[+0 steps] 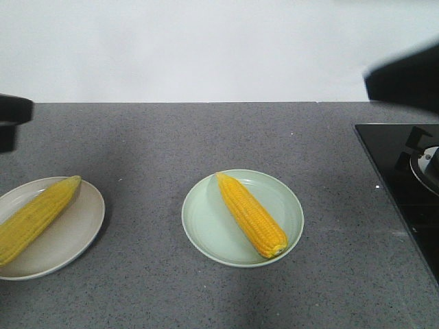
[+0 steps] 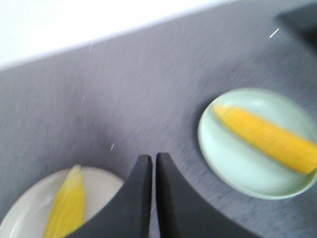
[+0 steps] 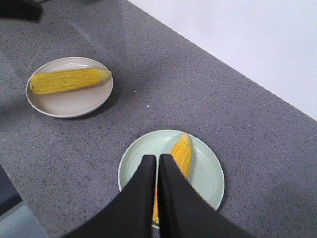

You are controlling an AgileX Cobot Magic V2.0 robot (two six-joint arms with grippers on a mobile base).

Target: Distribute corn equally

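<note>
One cob on each plate, both grippers clear

One corn cob (image 1: 252, 214) lay slantwise on the pale green plate (image 1: 202, 229) at mid-counter, and the other cob (image 1: 36, 216) lay on the beige plate (image 1: 75, 233) at the left; the left gripper (image 2: 153, 163) and right gripper (image 3: 158, 162) hung above the grey countertop (image 1: 206, 137) with fingers pressed together, pinching nothing, beside a black stove (image 1: 405, 185)

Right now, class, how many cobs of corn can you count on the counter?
2. One corn cob lies on the beige plate at the left; the other cob lies on the pale green plate in the middle. None appears hidden.
</note>
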